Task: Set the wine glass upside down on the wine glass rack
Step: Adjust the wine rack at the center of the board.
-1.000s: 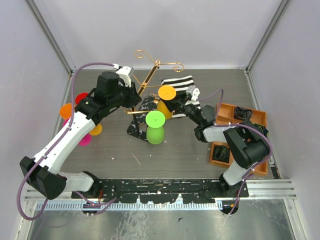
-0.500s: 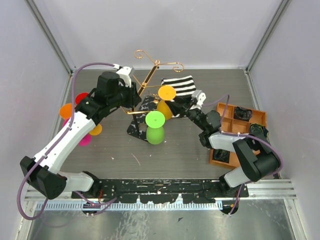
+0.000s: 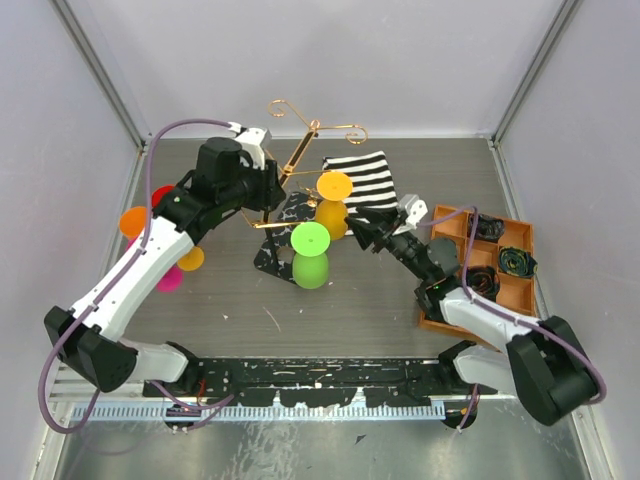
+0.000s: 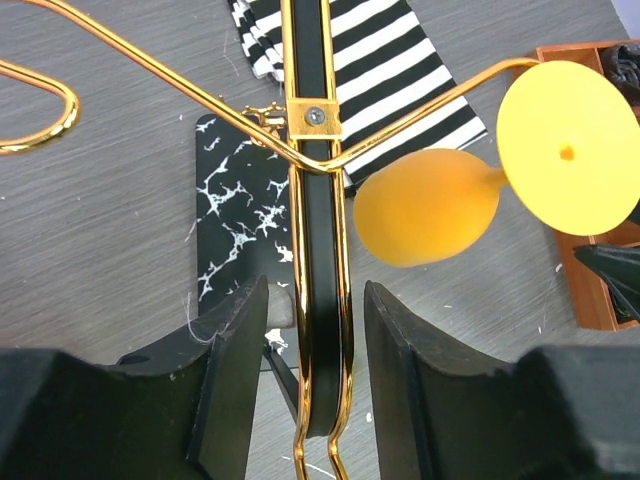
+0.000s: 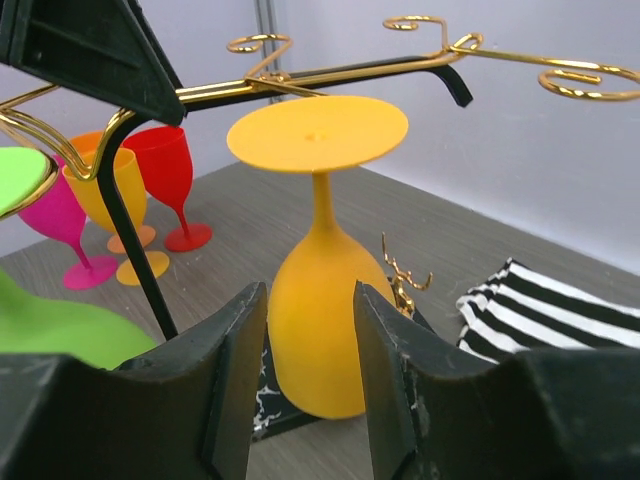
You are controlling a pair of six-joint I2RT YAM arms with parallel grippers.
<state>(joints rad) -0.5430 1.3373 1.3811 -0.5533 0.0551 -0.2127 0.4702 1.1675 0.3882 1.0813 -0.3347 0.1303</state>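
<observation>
- From above: my right pincer (image 3: 362, 232) has drawn back toward the lower right, clear of the orange wine glass (image 3: 331, 214) it was up against a second ago. The glass now hangs foot-up on the wine glass rack (image 3: 297, 157) at the centre of the frame, just above the green glass (image 3: 311, 258). My left pincer (image 3: 268, 190) is still at the rack's post, centre left.
- Left wrist view: my fingers (image 4: 235, 370) stand either side of the black-and-gold post (image 4: 318, 250) with a sliver of gap on each side. They are part-open around it, no longer clamping. The orange glass lies centre right, its foot hooked over a gold arm, with the striped cloth (image 4: 370, 60) at the top.
- Right wrist view: my jaws are apart and empty. The glass hangs beyond them in the middle, its foot resting on the wire near the top — nothing of mine touches it.
- I judge the placing done. What remains is to ease both pincers away without knocking the rack.
</observation>
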